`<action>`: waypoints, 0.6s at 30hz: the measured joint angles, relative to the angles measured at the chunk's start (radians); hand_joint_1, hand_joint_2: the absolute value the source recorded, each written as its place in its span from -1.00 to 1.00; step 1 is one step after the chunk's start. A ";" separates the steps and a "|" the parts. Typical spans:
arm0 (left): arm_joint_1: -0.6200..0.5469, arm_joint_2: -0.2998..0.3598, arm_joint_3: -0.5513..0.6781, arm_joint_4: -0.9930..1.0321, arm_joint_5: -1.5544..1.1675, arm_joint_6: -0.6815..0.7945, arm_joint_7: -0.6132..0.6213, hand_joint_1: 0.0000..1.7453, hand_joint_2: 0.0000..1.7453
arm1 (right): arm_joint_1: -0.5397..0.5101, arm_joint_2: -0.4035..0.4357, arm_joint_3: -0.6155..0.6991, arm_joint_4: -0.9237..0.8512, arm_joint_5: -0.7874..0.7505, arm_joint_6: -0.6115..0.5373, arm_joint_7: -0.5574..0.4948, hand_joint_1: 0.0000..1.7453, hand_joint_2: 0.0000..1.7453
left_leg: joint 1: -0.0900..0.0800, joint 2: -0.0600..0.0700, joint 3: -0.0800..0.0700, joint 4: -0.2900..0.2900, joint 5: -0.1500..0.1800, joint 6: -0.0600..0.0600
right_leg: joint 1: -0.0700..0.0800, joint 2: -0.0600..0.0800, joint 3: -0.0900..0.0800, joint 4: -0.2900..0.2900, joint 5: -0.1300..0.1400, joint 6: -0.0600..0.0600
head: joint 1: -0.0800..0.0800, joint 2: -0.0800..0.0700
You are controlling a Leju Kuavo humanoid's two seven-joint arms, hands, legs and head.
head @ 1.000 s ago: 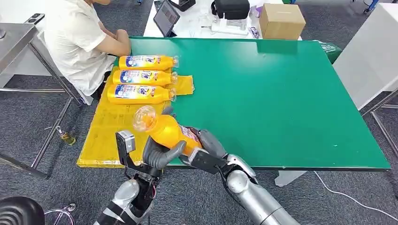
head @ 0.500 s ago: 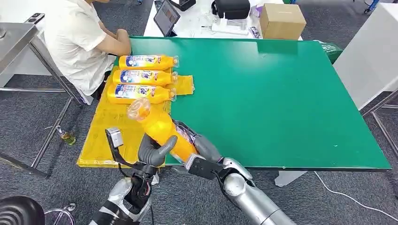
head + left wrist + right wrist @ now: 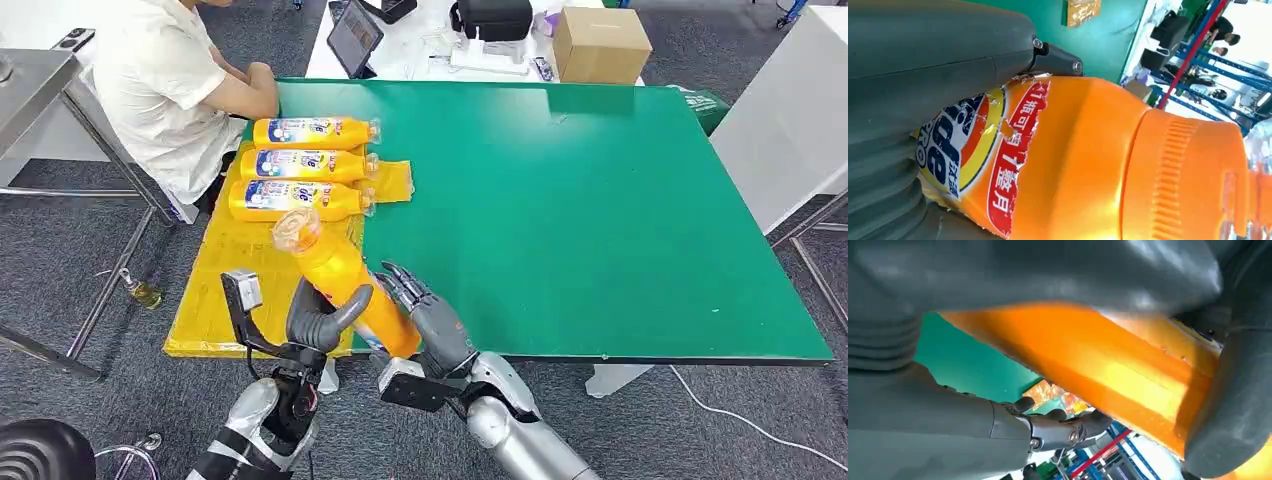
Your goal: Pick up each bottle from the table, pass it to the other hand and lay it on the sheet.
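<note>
Head view: an orange bottle (image 3: 345, 285) was held tilted above the near left corner of the green table (image 3: 600, 220), its clear cap end raised toward a yellow sheet (image 3: 225, 290). The left robot hand (image 3: 320, 322) was wrapped around the bottle's lower body, thumb across the front. The right robot hand (image 3: 425, 315) lay against the bottle's right side with fingers spread; whether it was gripping could not be told. Three matching bottles (image 3: 300, 162) were lying side by side on the sheet's far end, beside a seated person (image 3: 170, 90). The handover was judged to be nearly finished. For a clean result, the left grip should be kept firm before the right is drawn away, and the bottle should be lowered flat onto bare sheet, parallel to the others and just beside the nearest one.
</note>
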 measured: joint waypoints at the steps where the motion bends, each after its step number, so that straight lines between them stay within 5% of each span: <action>1: -0.003 0.002 0.000 0.004 -0.042 0.040 -0.008 1.00 1.00 | 0.004 0.001 0.000 -0.001 0.022 -0.034 0.002 -1.00 -1.00 | 0.000 0.000 0.000 0.000 0.000 0.000 | 0.000 0.000 0.000 0.000 0.000 0.000 | 0.000 0.000; 6: -0.031 0.036 0.022 0.035 -0.459 0.239 -0.046 0.96 1.00 | 0.027 0.001 -0.002 -0.022 0.258 -0.296 0.068 -1.00 -1.00 | 0.000 0.000 0.000 0.000 0.000 0.000 | 0.000 0.000 0.000 0.000 0.000 0.000 | 0.000 0.000; 9: -0.040 0.053 0.043 0.041 -0.636 0.237 -0.018 0.58 1.00 | 0.056 0.012 -0.051 -0.054 0.411 -0.338 0.075 -1.00 -1.00 | 0.000 0.000 0.000 0.000 0.000 0.000 | 0.000 0.000 0.000 0.000 0.000 0.000 | 0.000 0.000; 11: -0.045 0.063 0.056 0.041 -0.728 0.233 0.004 0.60 1.00 | 0.078 0.029 -0.105 -0.080 0.470 -0.338 0.031 -1.00 -1.00 | 0.000 0.000 0.000 0.000 0.000 0.000 | 0.000 0.000 0.000 0.000 0.000 0.000 | 0.000 0.000; 13: -0.059 0.077 0.068 0.046 -0.849 0.243 0.034 1.00 1.00 | 0.097 0.046 -0.158 -0.101 0.469 -0.338 -0.010 -1.00 -1.00 | 0.000 0.000 0.000 0.000 0.000 0.000 | 0.000 0.000 0.000 0.000 0.000 0.000 | 0.000 0.000; 18: -0.129 0.122 0.071 0.095 -1.068 0.172 0.099 1.00 1.00 | 0.115 0.068 -0.225 -0.136 0.443 -0.338 -0.040 -1.00 -1.00 | 0.000 0.000 0.000 0.000 0.001 -0.001 | 0.000 0.000 -0.001 0.000 0.000 0.000 | 0.000 0.000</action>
